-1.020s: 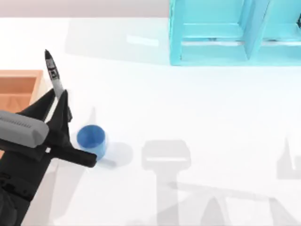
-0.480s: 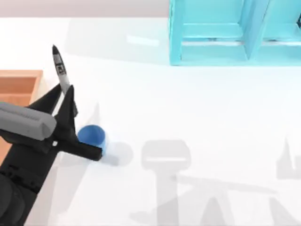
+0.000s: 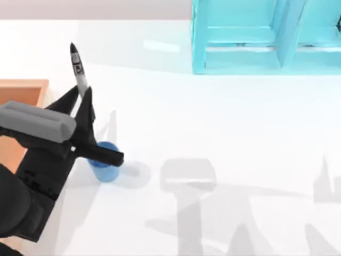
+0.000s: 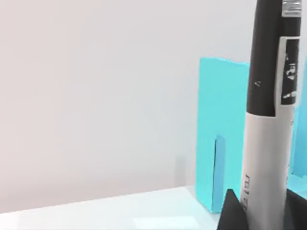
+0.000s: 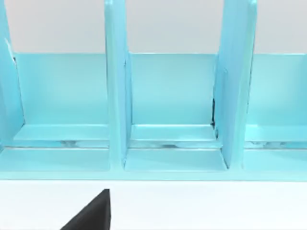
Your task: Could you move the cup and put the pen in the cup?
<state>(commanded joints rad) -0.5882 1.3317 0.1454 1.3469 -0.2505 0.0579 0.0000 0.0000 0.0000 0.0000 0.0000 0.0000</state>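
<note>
At the table's left side, from the top view, a shallow orange-brown tray (image 3: 24, 88) sits against the edge, partly covered by my left arm. Just right of it, the left gripper (image 3: 81, 101) is closed around the pen (image 3: 78, 69), gripping its lower barrel while the black tip end sticks up and away from the fingers. From the left wrist view the pen (image 4: 268, 120) stands upright between the dark fingers (image 4: 230, 211), black on its upper part and white-grey with small dark print below. Directly under the gripper, on the white table (image 3: 224, 122), stands the small blue cup (image 3: 105, 169), upright, with its rim partly hidden by a black finger; the pen is held above it, not inside. Farther right, along the far edge, stands a turquoise divided rack (image 3: 266, 37). Facing it, the right wrist view takes in the rack's compartments (image 5: 170, 110).
</note>
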